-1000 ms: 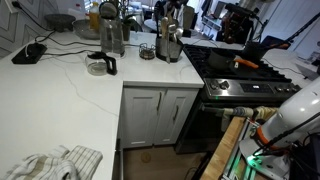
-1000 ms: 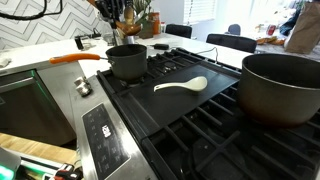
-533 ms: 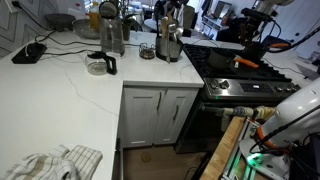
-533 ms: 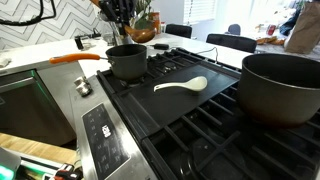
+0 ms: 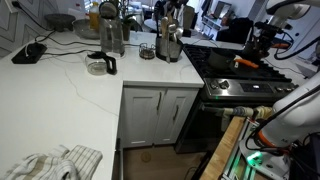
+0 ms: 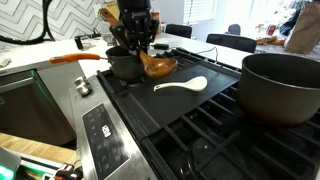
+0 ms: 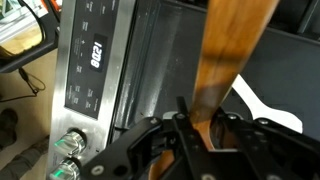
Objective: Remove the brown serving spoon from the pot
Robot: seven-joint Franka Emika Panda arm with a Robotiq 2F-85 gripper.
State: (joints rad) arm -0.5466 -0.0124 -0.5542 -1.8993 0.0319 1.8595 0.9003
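Gripper (image 6: 134, 48) clenched on brown serving spoon (image 6: 158, 67), its bowl just beside pot (image 6: 122, 68).

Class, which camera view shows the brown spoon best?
An exterior view: the spoon shows bowl and handle, held by the gripper. The wrist view shows only handle; across the counter it is too small.

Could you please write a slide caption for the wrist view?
Gripper shut on the brown serving spoon over the stove, a white spoon lying nearby.
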